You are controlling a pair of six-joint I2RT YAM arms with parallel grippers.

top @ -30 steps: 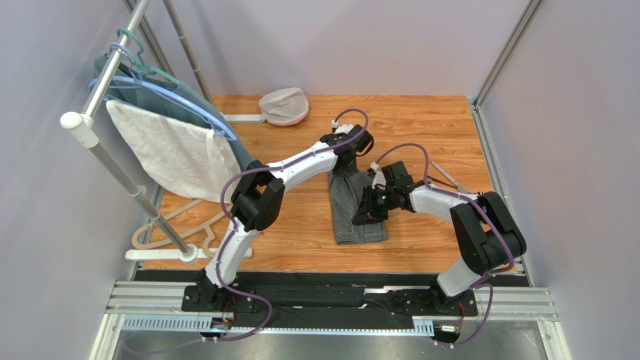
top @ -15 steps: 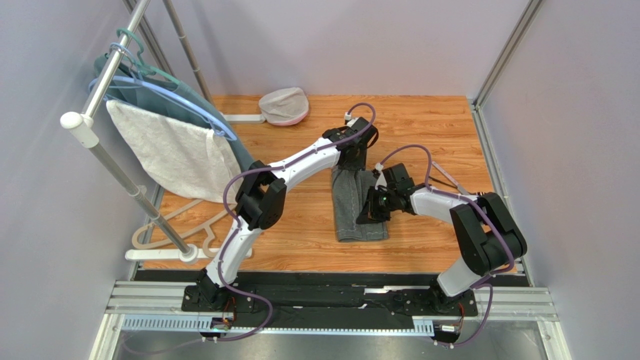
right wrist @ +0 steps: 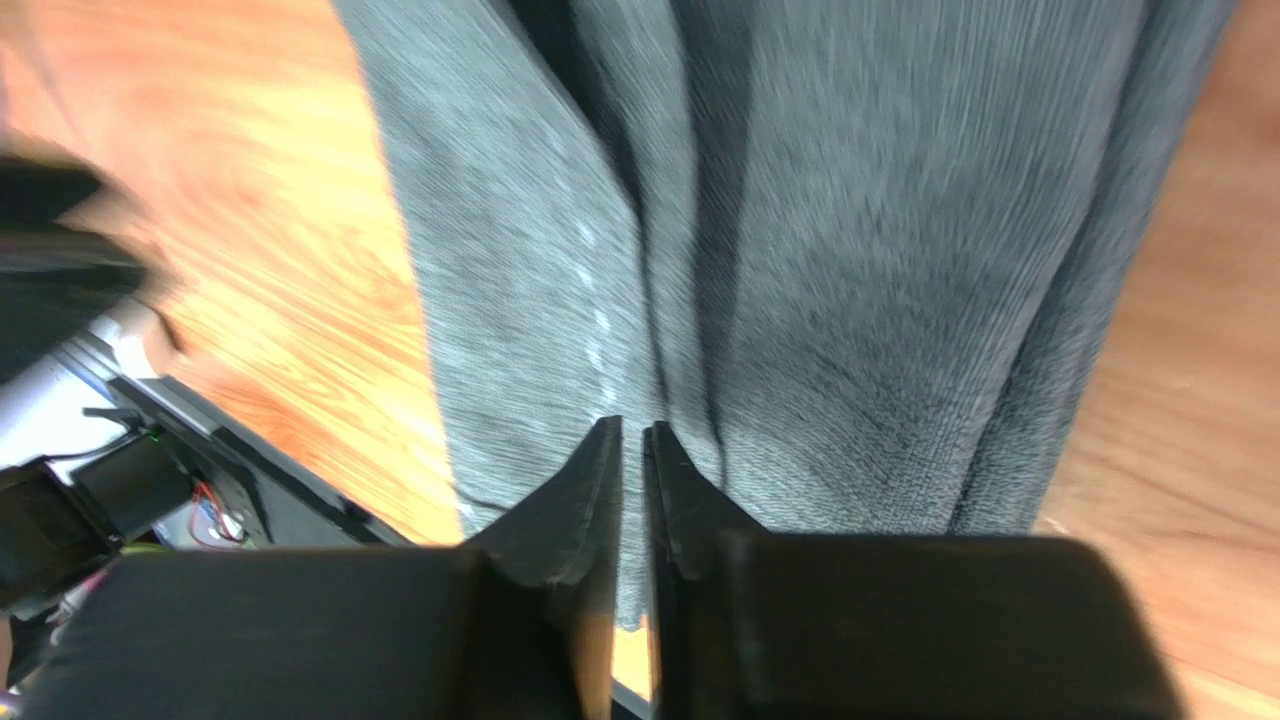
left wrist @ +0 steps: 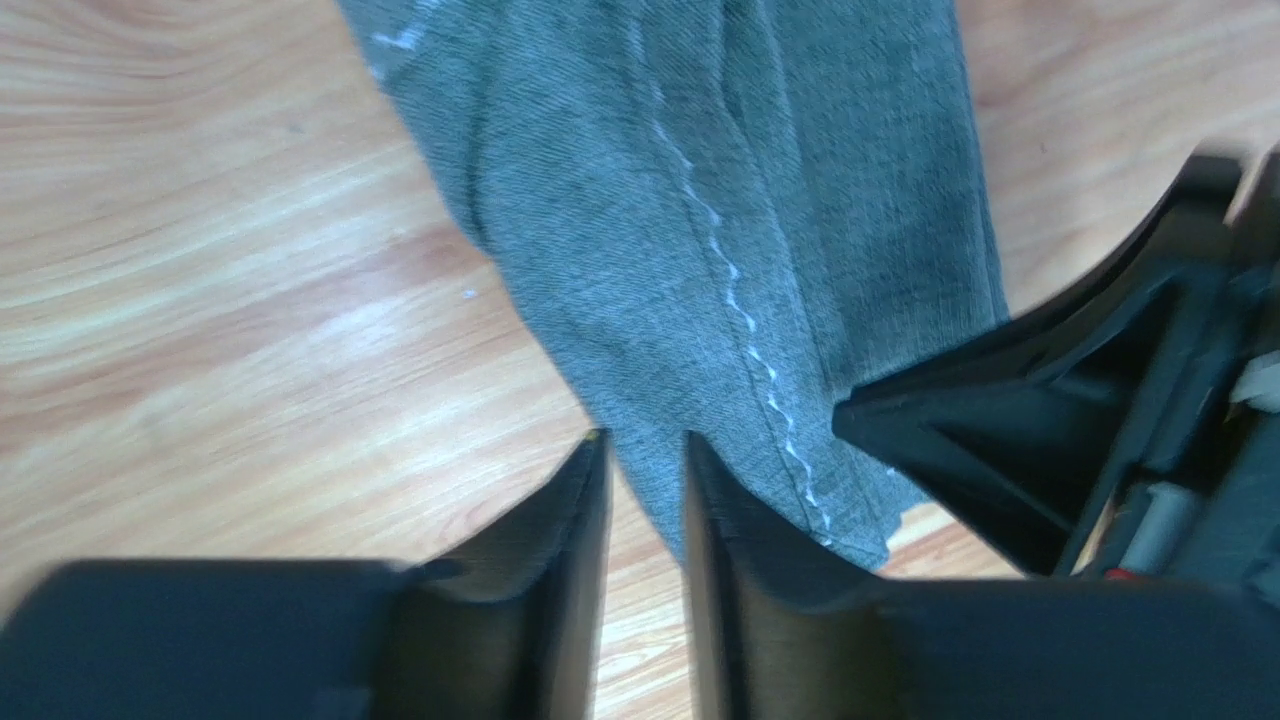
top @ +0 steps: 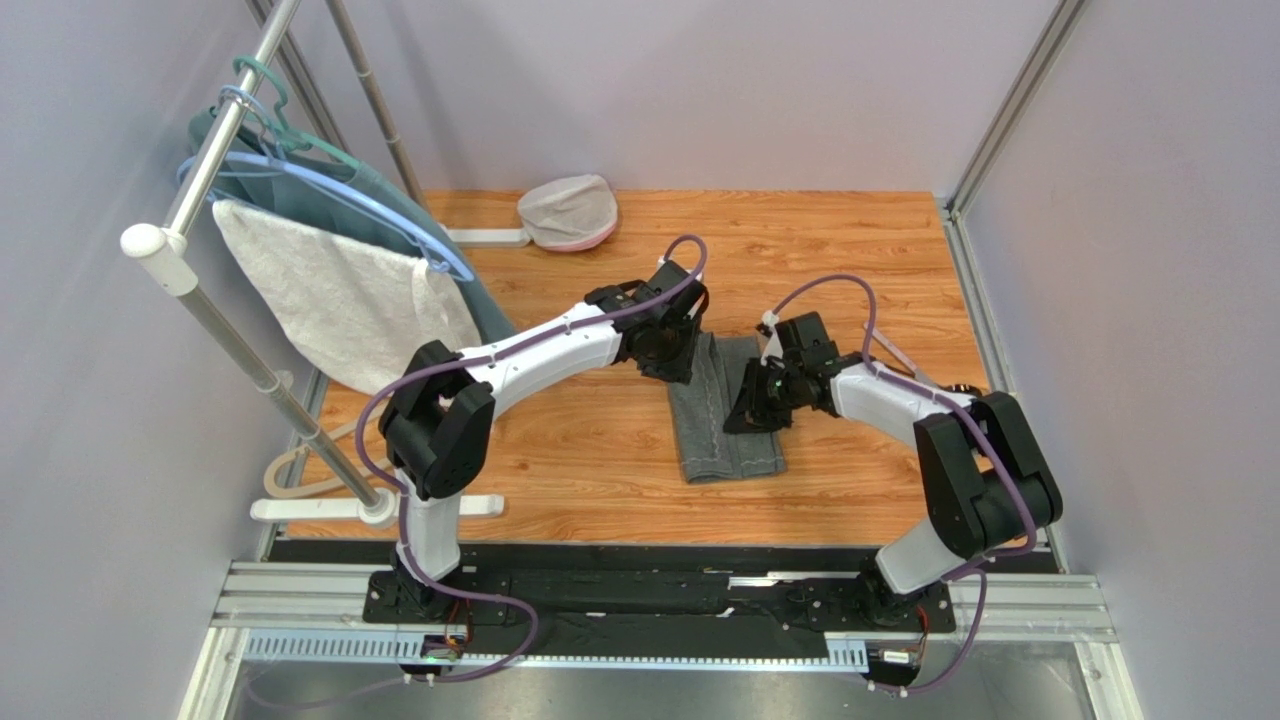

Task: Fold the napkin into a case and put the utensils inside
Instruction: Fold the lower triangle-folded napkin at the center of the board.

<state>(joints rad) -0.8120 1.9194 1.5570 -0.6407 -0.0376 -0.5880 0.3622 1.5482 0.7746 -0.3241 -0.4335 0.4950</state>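
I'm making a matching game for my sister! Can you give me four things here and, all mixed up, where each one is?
Things:
1. dark grey folded cloth napkin
2. white textured towel
3. cream plastic hanger
4. round grey cap-like thing with a pink rim

Places:
A. hanging up, left side
B. far edge of the wooden table
C. flat in the table's middle
D. lying at the table's near left

Pairs: 1-C, 2-A, 3-D, 4-B

narrow folded napkin (top: 724, 443), L claw (top: 672, 356), R claw (top: 748, 408)

left hand (top: 675, 357), right hand (top: 747, 413) close over napkin (top: 730, 444) — open tabletop (top: 601, 450) near, rack (top: 286, 399) far left
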